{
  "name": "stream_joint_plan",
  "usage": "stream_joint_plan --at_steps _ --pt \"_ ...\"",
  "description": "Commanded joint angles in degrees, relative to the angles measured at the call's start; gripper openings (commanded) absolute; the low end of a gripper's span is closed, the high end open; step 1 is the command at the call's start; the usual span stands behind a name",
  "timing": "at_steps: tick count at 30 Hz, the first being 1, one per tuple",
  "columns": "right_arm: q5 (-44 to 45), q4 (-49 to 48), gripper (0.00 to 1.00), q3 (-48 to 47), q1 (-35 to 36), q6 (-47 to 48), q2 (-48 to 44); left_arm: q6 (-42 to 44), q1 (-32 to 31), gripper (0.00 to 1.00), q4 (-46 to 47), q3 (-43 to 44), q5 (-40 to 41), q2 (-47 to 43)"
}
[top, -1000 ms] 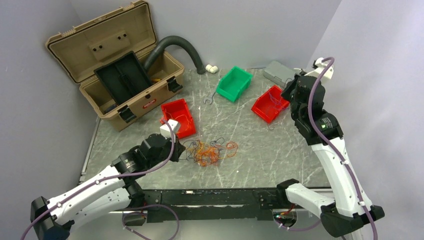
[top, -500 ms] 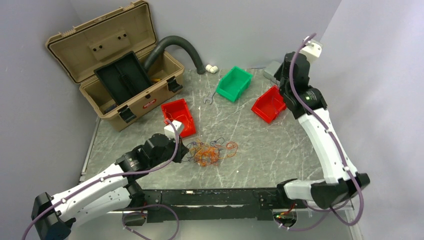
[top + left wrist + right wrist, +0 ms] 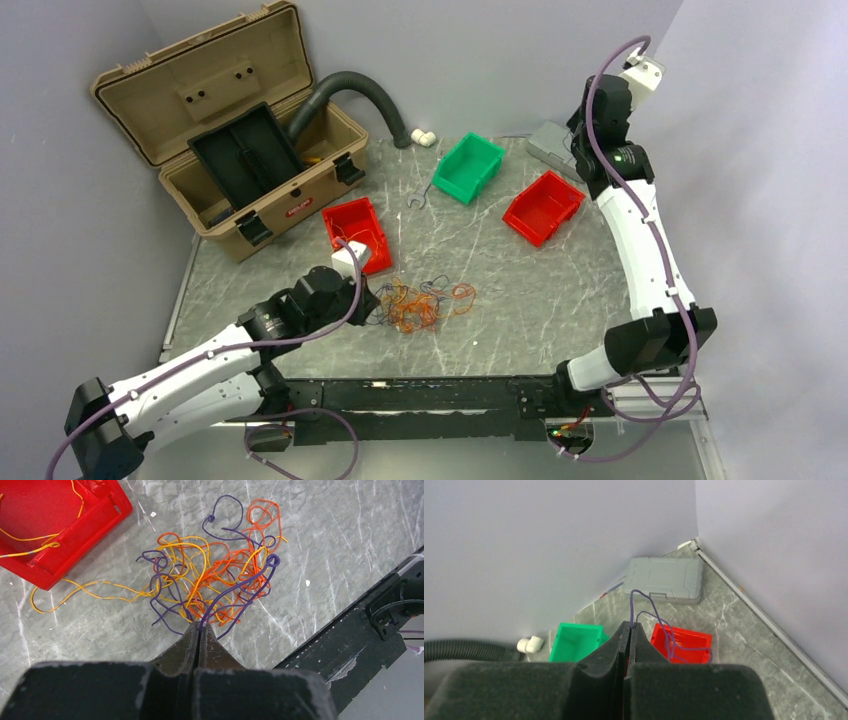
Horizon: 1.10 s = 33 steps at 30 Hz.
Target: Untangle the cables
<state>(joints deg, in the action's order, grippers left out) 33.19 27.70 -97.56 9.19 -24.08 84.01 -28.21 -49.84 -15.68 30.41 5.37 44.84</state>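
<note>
The cables [image 3: 418, 305] lie as a loose tangle of orange, yellow and purple wires [image 3: 215, 575] on the marble table. My left gripper [image 3: 200, 626] is at the tangle's near edge, shut on a purple cable that loops out of the heap. Yellow strands run from the tangle into the left red bin [image 3: 50, 530]. My right gripper [image 3: 630, 625] is raised high at the back right, shut on a separate thin purple cable [image 3: 667, 630]. That cable hangs down over the right red bin [image 3: 689, 641].
An open tan toolbox [image 3: 230, 150] with a dark hose [image 3: 355, 85] stands back left. The green bin [image 3: 468, 167], both red bins [image 3: 358, 232] [image 3: 543, 208] and a grey case [image 3: 550, 145] sit mid and back right. A small wrench lies between bins.
The right arm has swung back from above the right red bin, carrying the purple cable along. The left arm has crept slightly toward the tangle.
</note>
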Motion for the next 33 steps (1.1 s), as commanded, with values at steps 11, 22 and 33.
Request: stream_joint_plan --at_steps 11,22,33 --pt "-4.5 -2.4 0.00 6.2 -6.1 -6.4 9.6 -0.9 -0.5 0.00 1.6 1.4 0.2 0.8" --pt "-2.4 -0.7 0.00 -3.0 -5.6 -1.0 3.8 -0.7 -0.6 0.00 1.7 1.2 0.7 0.5" --pt "-9.7 -2.6 0.00 -3.8 -5.6 -2.5 4.2 -0.7 -0.6 0.00 1.0 1.7 1.3 0.4"
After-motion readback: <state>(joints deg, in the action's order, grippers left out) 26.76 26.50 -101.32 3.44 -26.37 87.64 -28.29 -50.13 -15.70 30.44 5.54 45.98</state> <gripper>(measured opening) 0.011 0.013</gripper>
